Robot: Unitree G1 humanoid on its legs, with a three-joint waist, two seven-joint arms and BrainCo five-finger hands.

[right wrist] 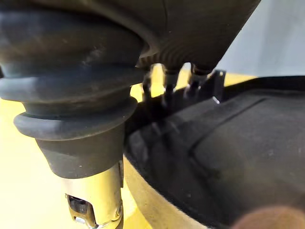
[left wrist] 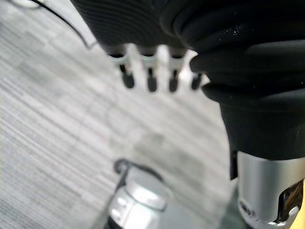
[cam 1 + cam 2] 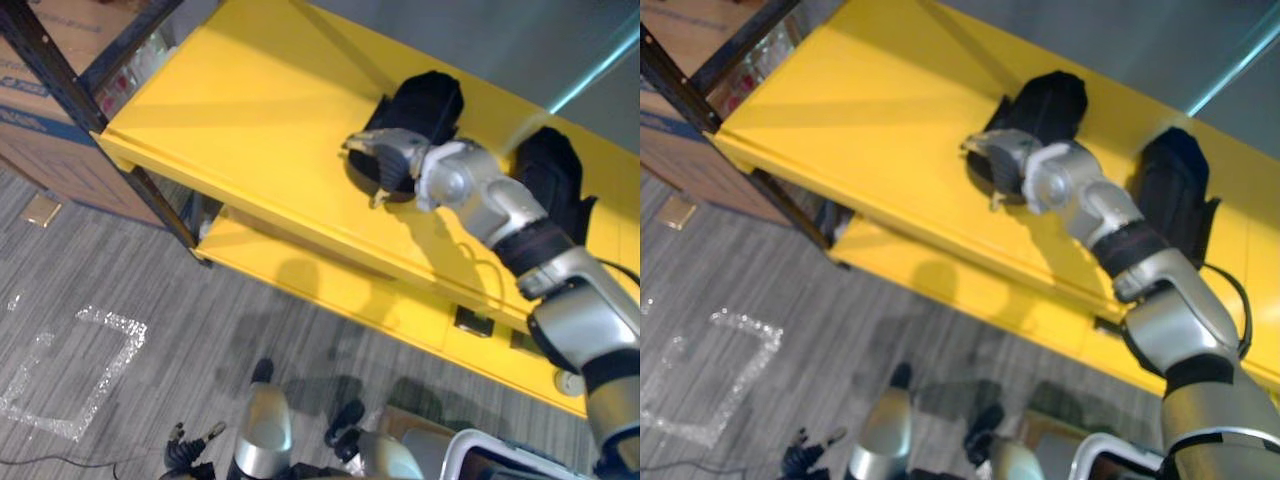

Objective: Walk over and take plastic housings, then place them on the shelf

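The right hand (image 3: 388, 160) has its fingers spread over a black moulded plastic housing (image 3: 428, 100) on the yellow metal shelf (image 3: 250, 120). A second black housing (image 3: 550, 170) lies just right. The left hand (image 2: 151, 78) hangs low, fingers relaxed.

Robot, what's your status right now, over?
Left robot hand open, empty, hanging low. Right robot hand on one black housing atop the yellow shelf. Second housing beside it. No obstruction seen.

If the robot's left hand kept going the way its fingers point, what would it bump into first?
Most likely the grey striped floor. The left hand hangs with relaxed fingers aimed down at it, and nothing shows between them.
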